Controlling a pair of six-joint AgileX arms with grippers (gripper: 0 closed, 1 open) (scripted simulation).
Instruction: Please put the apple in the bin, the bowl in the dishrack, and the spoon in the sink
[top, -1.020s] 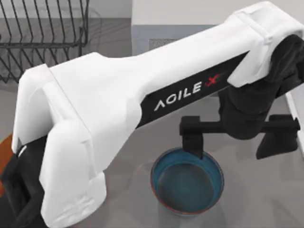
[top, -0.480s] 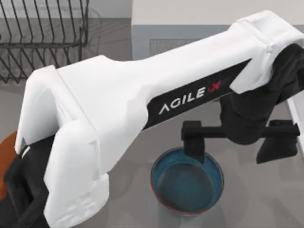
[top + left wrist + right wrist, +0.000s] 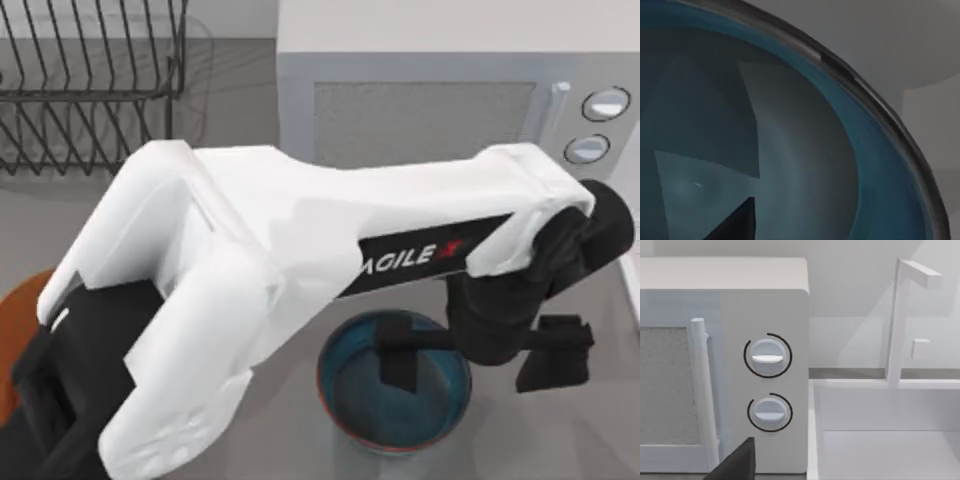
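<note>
Grey desk (image 3: 560, 440) carrying microwave (image 3: 430, 110) and dishrack (image 3: 90, 80); left gripper (image 3: 470, 358) is straddling bowl (image 3: 395, 385) rim, jaws spread.

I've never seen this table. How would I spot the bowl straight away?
Start at the light grey microwave at the back of the table and come straight toward the front edge. There sits the bowl, round and deep, with the left pincer straddling its right rim, one finger inside. Its teal-blue glaze and thin reddish-brown rim set it apart from the black wire dishrack at the back left.
</note>
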